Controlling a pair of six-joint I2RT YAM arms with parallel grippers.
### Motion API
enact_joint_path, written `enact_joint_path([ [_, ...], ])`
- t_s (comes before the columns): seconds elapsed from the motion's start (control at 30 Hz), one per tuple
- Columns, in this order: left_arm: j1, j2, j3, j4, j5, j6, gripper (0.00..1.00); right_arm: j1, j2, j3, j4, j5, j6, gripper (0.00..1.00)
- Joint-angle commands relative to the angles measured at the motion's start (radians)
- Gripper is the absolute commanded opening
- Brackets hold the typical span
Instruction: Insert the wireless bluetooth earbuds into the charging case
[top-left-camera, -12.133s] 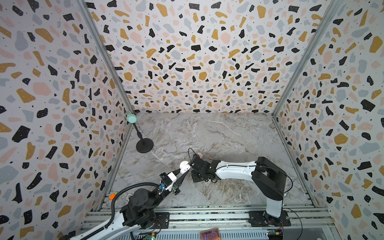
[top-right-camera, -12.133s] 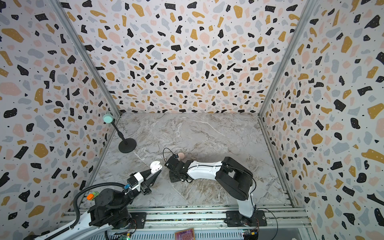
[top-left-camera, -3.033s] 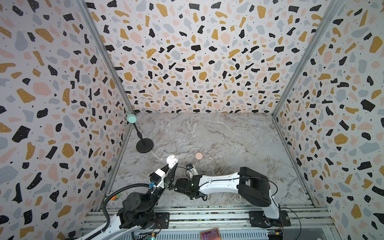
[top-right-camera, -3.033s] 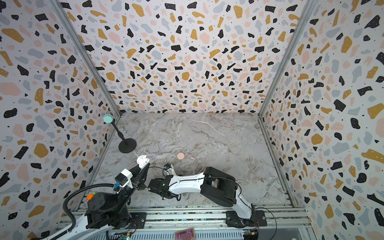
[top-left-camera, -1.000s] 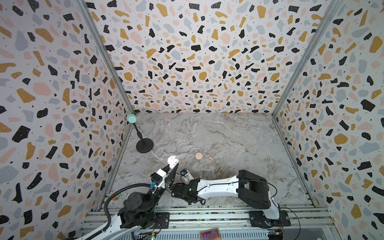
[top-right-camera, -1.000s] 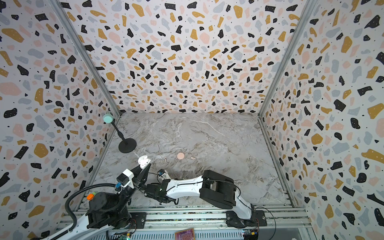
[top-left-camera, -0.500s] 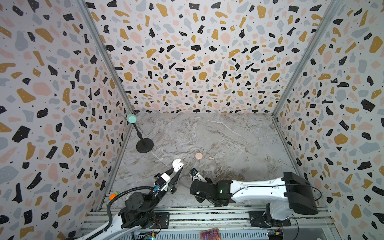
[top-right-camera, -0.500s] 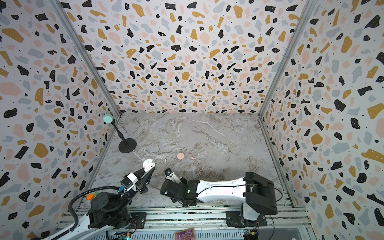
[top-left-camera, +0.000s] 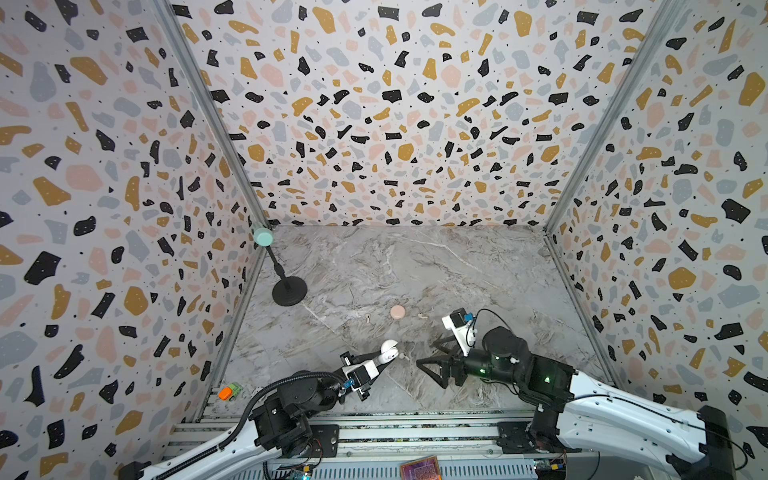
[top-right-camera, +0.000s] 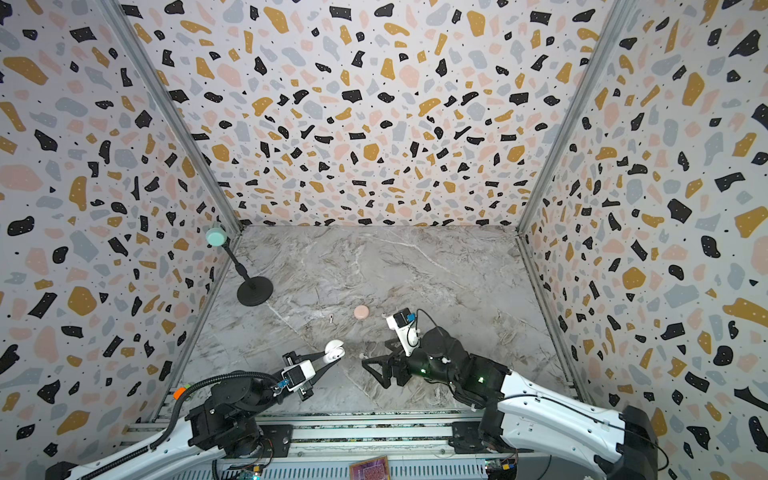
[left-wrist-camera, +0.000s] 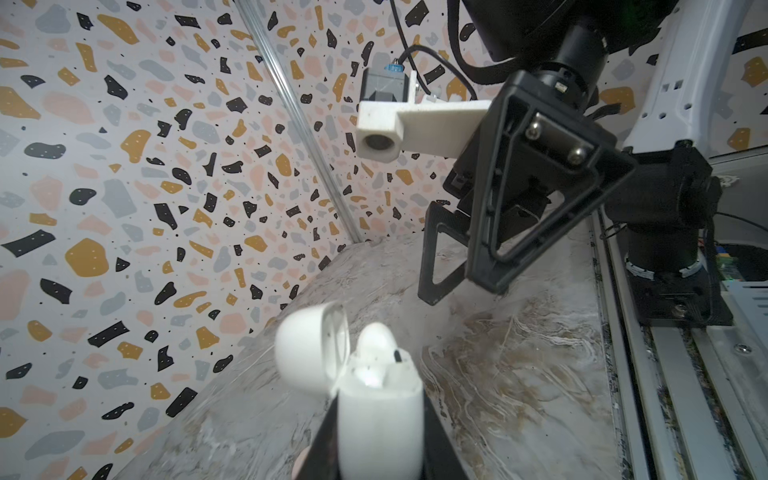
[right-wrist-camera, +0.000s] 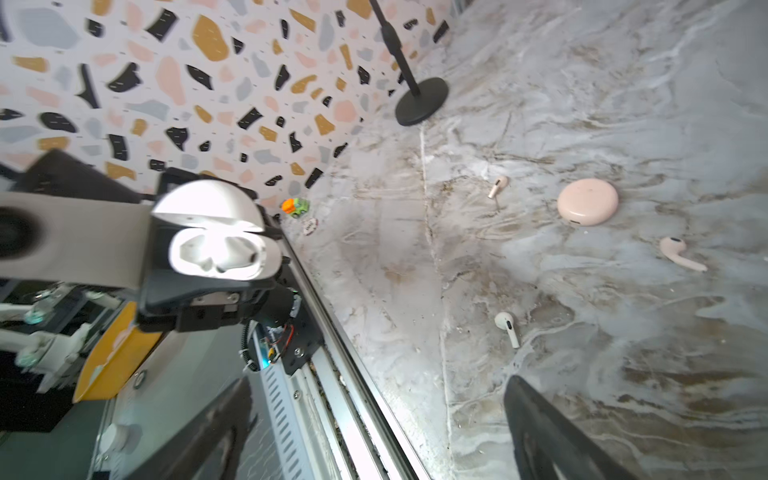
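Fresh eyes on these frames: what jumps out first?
The left pincer holds a white case near the front edge, lid flipped open, with a white bud in it. The right pincer gapes empty right beside it. On the marble lie a closed pink case, two pink buds and one loose white bud.
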Motion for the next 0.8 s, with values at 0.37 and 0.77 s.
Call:
enact_joint_path([
  [0.37, -0.005, -0.075, -0.022, 0.08, 0.074, -0.062, 0.0, -0.213, -0.025, -0.067, 0.095, -0.456, 0.053, 0.89],
  [0.77, -0.009, -0.082, -0.025, 0.063, 0.058, -0.055, 0.0, -0.24, 0.085, -0.016, 0.003, -0.382, 0.004, 0.77],
])
